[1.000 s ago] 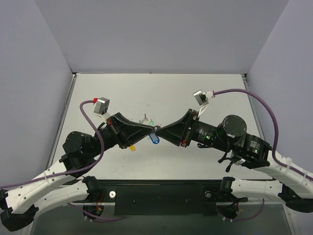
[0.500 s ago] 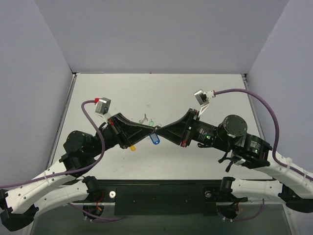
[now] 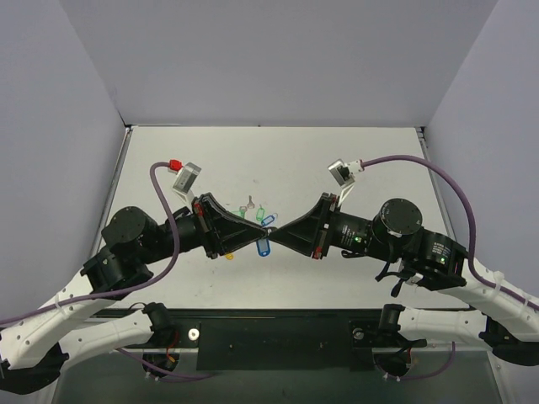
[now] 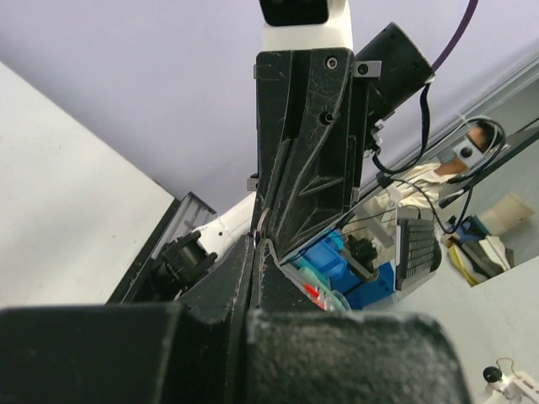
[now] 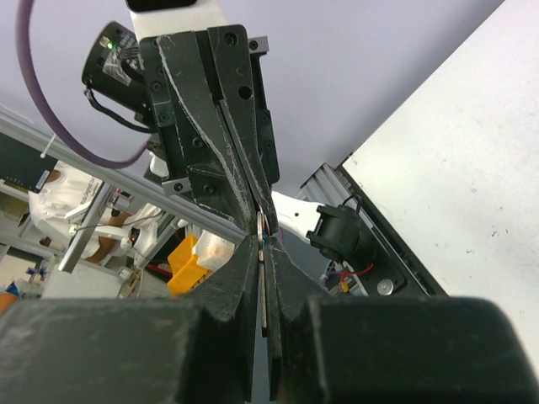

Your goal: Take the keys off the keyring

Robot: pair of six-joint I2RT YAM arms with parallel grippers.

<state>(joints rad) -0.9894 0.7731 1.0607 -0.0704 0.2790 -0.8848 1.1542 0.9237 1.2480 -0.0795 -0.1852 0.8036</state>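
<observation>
Over the middle of the table my left gripper [image 3: 270, 237] and right gripper [image 3: 279, 239] meet tip to tip. The keyring's blue tag [image 3: 262, 247] hangs just below the tips. In the right wrist view the right gripper [image 5: 264, 239] is shut on the keyring's thin ring, seen edge-on between its fingers, with a speck of blue at the tip. In the left wrist view the left gripper [image 4: 257, 241] is shut, with a sliver of the keyring at its tip. The thin ring itself is mostly hidden between the fingertips.
Just behind the grippers on the white table [image 3: 370, 160] lie two green tags [image 3: 258, 212], a second blue tag [image 3: 269, 221] and a lone silver key [image 3: 250, 201]. A yellow tag [image 3: 229, 255] peeks out under the left gripper. Grey walls stand on three sides.
The right gripper has closed on the keyring. Both grippers have drawn a little toward the near edge, the left arm swinging, and the blue tag now hangs lower.
</observation>
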